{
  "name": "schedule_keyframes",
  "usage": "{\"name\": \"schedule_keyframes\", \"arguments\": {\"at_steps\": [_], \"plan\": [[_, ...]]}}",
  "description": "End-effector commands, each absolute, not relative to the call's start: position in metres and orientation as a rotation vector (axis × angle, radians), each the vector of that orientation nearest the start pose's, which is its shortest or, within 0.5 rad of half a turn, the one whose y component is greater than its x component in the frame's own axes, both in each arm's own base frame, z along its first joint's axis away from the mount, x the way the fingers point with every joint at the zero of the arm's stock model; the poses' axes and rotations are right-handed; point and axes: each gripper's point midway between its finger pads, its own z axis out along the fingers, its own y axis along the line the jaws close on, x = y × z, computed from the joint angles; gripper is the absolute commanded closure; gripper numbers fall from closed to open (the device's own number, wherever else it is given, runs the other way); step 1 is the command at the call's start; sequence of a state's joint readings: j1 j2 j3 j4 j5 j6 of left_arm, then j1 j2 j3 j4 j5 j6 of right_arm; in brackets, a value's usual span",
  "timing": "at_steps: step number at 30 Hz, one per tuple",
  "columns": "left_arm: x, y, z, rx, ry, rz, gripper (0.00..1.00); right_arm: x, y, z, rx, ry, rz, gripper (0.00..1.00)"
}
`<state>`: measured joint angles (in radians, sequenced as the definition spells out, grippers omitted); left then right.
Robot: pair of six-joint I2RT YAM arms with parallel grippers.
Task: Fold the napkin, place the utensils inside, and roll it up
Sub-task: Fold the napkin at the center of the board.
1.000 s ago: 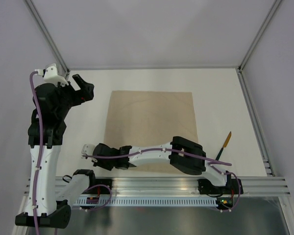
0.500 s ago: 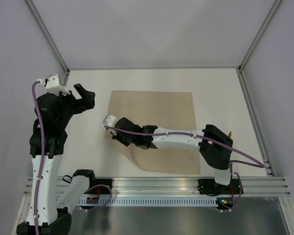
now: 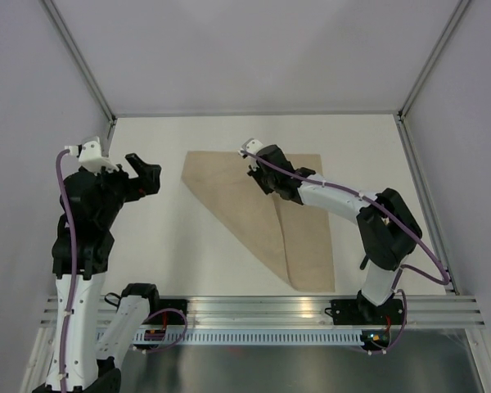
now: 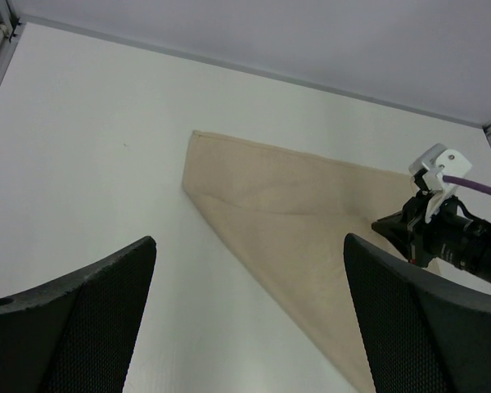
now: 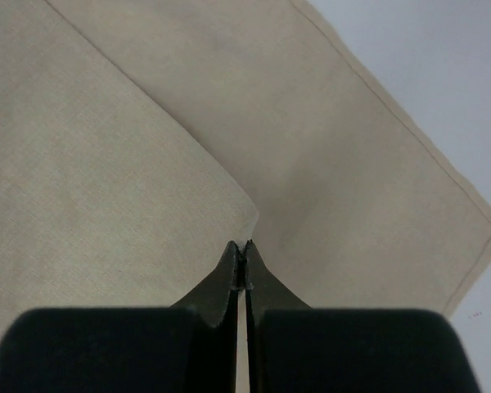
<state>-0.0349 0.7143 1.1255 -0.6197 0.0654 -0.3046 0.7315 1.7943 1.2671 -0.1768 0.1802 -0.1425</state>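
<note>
The beige napkin (image 3: 262,214) lies mid-table, folded over along a diagonal crease from its far-left corner to its near-right edge. My right gripper (image 3: 259,173) hangs over the cloth's far middle, shut on the tip of the lifted flap; in the right wrist view the jaws (image 5: 244,246) pinch that corner, with the flap (image 5: 106,164) to the left and the lower layer (image 5: 368,155) to the right. My left gripper (image 3: 146,175) hovers left of the napkin, open and empty (image 4: 250,246), looking at the cloth (image 4: 295,205). A utensil's dark handle shows beside my right arm, at the table's right.
White walls with metal corner posts (image 3: 88,70) close in the table at the back and sides. The metal rail (image 3: 262,315) with both arm bases runs along the near edge. My right arm's elbow (image 3: 387,231) stands over the table's right side.
My right gripper has carried the napkin's near-left corner away from me and to the right, across the cloth, making the diagonal fold. The left arm has barely shifted.
</note>
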Motion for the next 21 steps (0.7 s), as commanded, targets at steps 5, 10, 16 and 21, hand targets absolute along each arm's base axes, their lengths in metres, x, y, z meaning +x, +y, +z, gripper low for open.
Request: {"name": "schedule_keyframes", "arguments": {"at_steps": [5, 10, 16, 21], "plan": [[0.256, -0.036, 0.344, -0.141, 1.766, -0.298, 0.01, 0.419, 0.242, 0.102, -0.790, 2.113, 0.032, 1.00], [0.257, -0.035, 0.339, -0.142, 1.772, -0.293, 0.01, 0.437, 0.216, 0.095, -0.726, 2.138, -0.003, 1.00], [0.257, -0.034, 0.328, -0.145, 1.775, -0.284, 0.01, 0.455, 0.186, 0.089, -0.651, 2.162, -0.043, 0.99], [0.257, -0.033, 0.322, -0.147, 1.775, -0.281, 0.01, 0.466, 0.168, 0.088, -0.602, 2.171, -0.072, 1.00]]}}
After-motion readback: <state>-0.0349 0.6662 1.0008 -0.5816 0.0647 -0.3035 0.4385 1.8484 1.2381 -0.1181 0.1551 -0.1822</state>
